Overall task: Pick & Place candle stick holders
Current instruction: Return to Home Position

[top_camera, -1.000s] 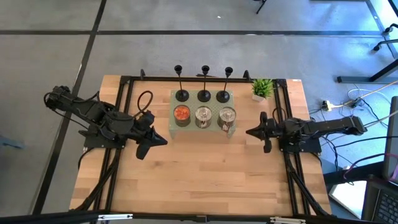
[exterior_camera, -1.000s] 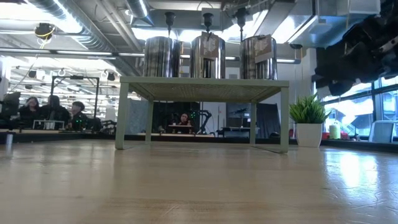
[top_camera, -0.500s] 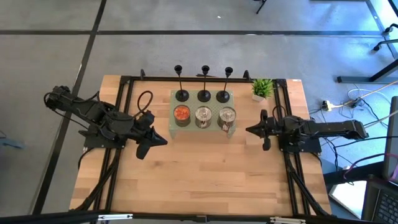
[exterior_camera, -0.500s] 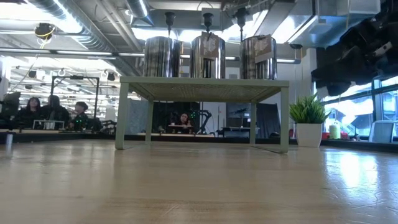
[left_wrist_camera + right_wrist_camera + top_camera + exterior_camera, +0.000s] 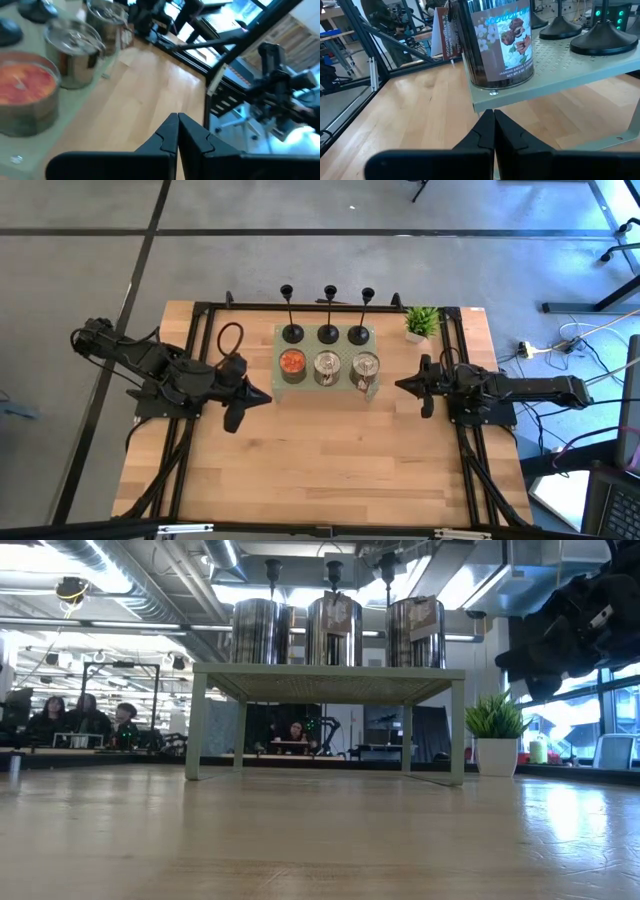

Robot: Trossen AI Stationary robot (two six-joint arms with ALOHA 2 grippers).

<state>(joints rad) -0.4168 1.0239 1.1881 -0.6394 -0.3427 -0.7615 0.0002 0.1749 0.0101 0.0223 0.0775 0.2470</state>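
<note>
See the three candle stick holders standing straight up in a row at the back of the shelf, behind the cans, with the left pincer and right pincer both pressed together and empty, one beside each end of the shelf.

Both arms are matte black all over. The left arm is made of chunky, boxy joint housings joined by short links, and a thin black cable loops off it. The right arm has the same blocky housings and one long slim link. The left fingers are flat, angular black wedges that narrow to a point, with a small stepped notch on the inner edge and a broad rounded bar below. The right fingers match.
</note>
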